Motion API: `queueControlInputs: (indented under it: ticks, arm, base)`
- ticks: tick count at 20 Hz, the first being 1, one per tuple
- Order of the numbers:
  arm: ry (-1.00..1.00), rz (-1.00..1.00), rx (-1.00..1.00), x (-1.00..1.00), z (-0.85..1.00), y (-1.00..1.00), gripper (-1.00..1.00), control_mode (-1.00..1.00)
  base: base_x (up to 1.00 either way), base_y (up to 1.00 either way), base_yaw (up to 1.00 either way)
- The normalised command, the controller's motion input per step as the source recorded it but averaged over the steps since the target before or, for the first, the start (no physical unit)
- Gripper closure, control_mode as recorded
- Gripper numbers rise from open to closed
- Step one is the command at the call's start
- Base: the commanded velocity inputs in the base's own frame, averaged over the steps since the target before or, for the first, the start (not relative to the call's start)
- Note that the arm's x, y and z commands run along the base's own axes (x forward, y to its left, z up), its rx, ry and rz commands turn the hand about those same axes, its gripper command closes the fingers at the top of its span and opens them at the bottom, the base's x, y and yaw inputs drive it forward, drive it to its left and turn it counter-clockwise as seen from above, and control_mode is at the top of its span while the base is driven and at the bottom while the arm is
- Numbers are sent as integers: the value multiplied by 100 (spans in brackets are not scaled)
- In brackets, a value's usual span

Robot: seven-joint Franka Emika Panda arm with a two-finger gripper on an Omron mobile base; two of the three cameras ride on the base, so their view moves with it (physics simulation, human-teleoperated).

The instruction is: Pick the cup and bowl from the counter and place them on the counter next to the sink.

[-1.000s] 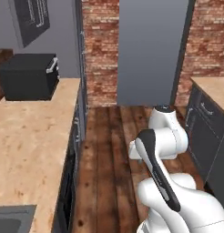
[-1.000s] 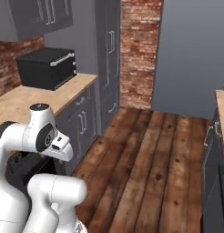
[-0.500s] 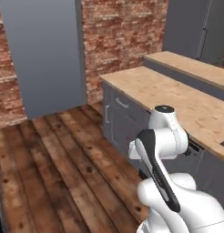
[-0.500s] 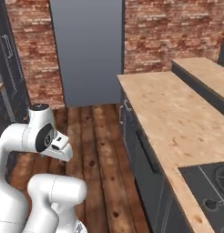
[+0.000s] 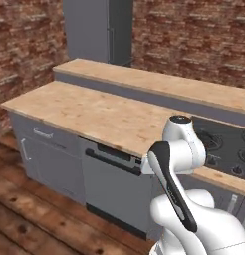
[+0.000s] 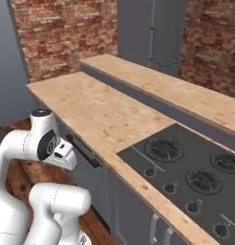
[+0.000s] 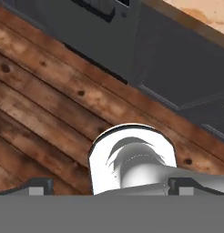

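Zero task items on my screens, cup and bowl unlocated | gripper (image 7: 109,185) spread wide, gripping nothing, aimed down at the wood floor (image 7: 45,104) | surface (image 5: 99,117) lies ahead and above it, stove (image 6: 196,172) to its right.

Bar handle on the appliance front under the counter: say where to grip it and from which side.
Probably grip the bar handle mid-length, coming straight from the front, jaws above and below: it runs level and stands proud of the grey front.
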Motion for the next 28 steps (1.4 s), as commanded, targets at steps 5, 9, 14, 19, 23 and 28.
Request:
queueControlInputs:
  ticks: [5, 9, 14, 19, 23, 28]
  arm:
    - [0, 0, 0, 0, 0, 0, -100, 100]
    - [0, 0, 0, 0, 0, 0, -100, 100]
    - [0, 0, 0, 0, 0, 0, -100, 100]
    - [0, 0, 0, 0, 0, 0, -100, 100]
    - [0, 0, 0, 0, 0, 0, -100, 100]
    - [0, 0, 0, 0, 0, 0, -100, 100]
  base:
    - [8, -47, -76]
    - [6, -50, -74]
    - [3, -40, -68]
    - [15, -14, -45]
    - [34, -11, 0]
    - [36, -70, 3]
